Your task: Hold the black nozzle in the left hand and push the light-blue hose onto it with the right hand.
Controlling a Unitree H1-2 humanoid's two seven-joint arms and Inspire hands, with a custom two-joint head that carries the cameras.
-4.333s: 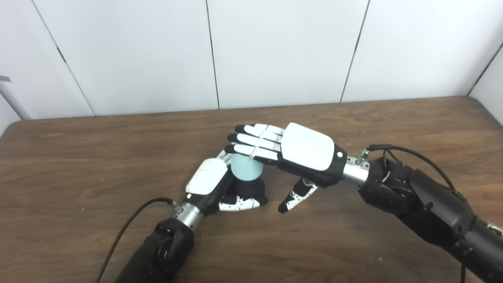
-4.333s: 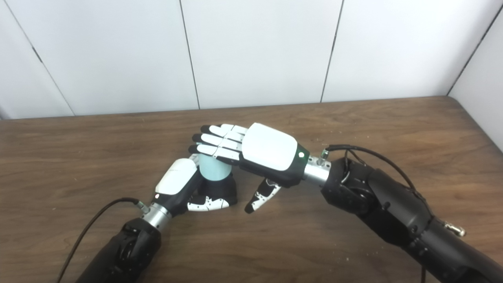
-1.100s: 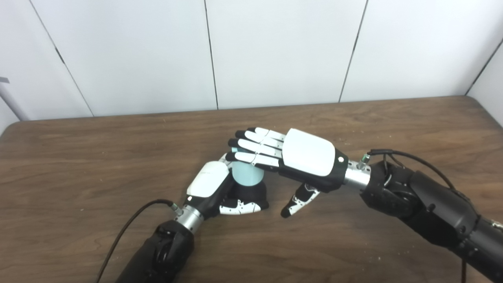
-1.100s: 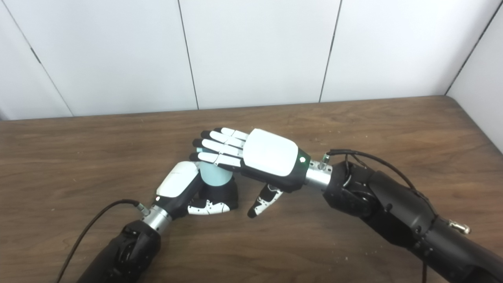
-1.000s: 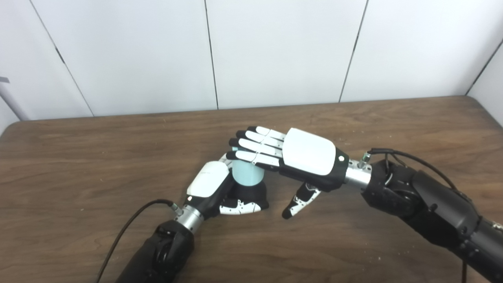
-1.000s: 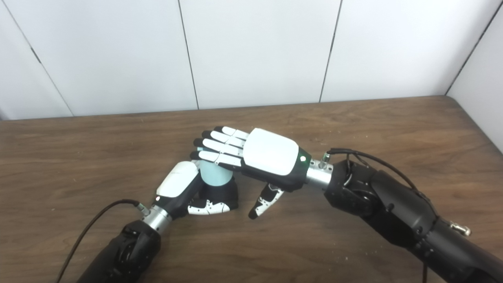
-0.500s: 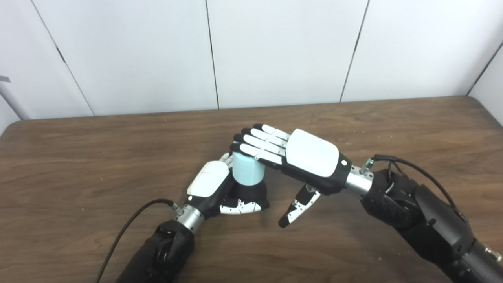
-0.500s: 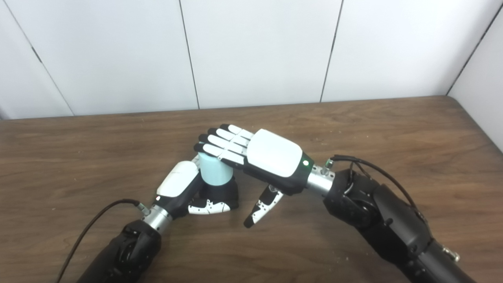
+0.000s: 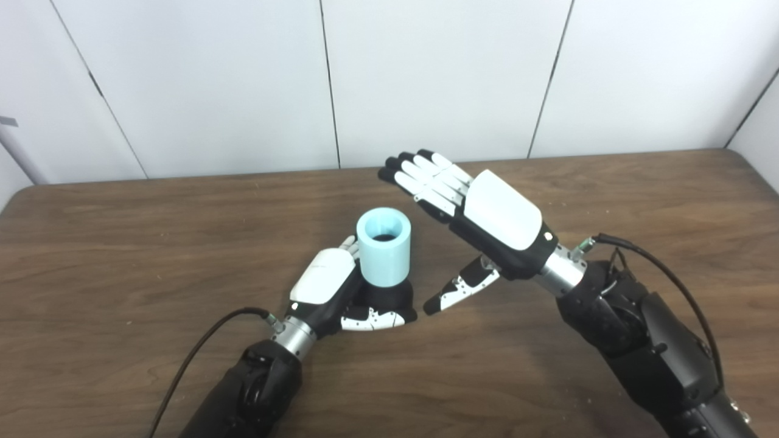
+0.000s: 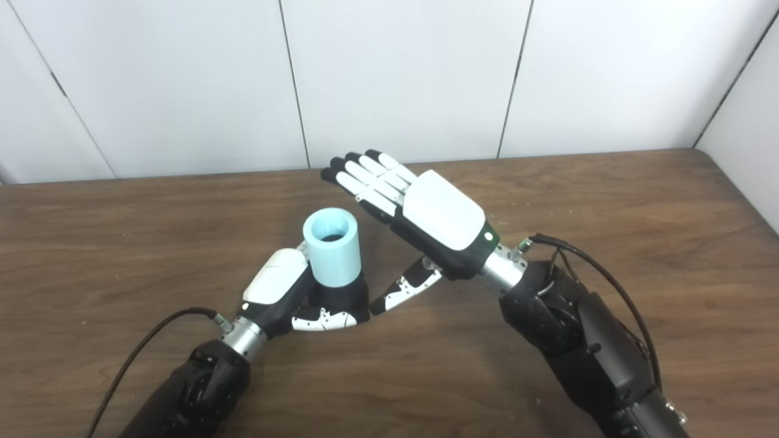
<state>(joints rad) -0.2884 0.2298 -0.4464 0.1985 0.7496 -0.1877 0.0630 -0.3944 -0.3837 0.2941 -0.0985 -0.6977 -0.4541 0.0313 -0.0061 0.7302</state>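
A short light-blue hose stands upright on the black nozzle, which rests on the wooden table. The hose's open top faces up, with the dark nozzle showing inside it. My left hand is shut on the nozzle's base, thumb across the front. My right hand hovers to the right of the hose and above it, open, fingers stretched flat toward the back wall, thumb pointing down-left near the nozzle. It touches nothing.
A black cable runs from my left wrist across the table toward the front edge. Another cable loops off my right forearm. White wall panels stand behind the table's far edge.
My right hand lifted off the hose's top and swung up and to the right, uncovering the hose's open end. The left hand, nozzle and hose stayed put.
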